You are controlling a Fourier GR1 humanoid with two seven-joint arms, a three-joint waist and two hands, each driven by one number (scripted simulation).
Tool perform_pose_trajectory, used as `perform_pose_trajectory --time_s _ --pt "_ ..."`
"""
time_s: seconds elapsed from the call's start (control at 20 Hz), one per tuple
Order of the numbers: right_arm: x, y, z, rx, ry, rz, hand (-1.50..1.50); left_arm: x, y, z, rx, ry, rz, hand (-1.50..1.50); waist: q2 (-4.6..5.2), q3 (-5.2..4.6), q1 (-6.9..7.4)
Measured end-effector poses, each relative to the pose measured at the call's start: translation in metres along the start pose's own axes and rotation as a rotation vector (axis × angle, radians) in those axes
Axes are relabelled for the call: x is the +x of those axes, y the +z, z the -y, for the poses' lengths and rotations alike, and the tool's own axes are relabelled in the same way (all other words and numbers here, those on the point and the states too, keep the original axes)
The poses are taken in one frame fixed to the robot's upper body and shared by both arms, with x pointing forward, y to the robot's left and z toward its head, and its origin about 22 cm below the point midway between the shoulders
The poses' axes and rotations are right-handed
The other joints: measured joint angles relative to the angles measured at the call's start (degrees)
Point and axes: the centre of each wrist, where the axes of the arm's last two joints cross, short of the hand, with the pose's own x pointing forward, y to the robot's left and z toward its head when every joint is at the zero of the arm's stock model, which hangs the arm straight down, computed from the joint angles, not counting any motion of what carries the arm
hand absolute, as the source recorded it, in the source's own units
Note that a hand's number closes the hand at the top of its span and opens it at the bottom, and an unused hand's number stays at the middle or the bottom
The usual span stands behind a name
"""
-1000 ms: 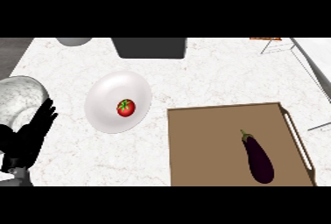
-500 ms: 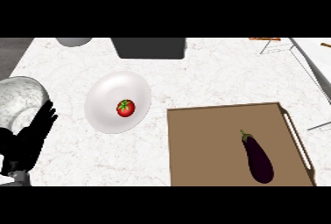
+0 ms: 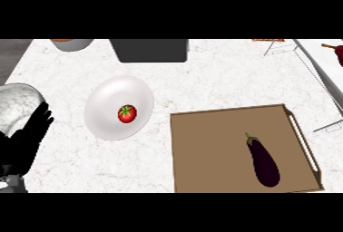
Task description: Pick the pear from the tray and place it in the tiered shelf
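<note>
A pear shows partly in this view. A dark purple eggplant (image 3: 263, 161) lies on the brown wooden tray (image 3: 201, 136) at the lower right. My left hand (image 3: 26, 140) rests open at the lower left edge with its fingers up, far from the tray. My right hand is out of view. Thin wire and a grey rail (image 3: 315, 68) run along the right edge and may belong to the shelf. The dark red pear (image 3: 338, 52) shows beside the rail.
A white plate (image 3: 114, 97) with a red tomato (image 3: 126, 113) sits left of the tray. A shiny metal bowl (image 3: 17, 102) stands just above my left hand. A dark grey box (image 3: 149, 50) and a grey pot (image 3: 70, 44) stand at the back.
The view has shifted very slightly. The left hand and the things on the counter stay where they were.
</note>
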Motion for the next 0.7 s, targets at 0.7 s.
perform_pose_trajectory --time_s 0.7 --pt "0.011 0.041 0.149 -0.115 -0.079 0.034 -1.50 -0.022 0.017 -0.014 0.051 0.002 -0.048 0.00 -1.64 -0.19 -3.59"
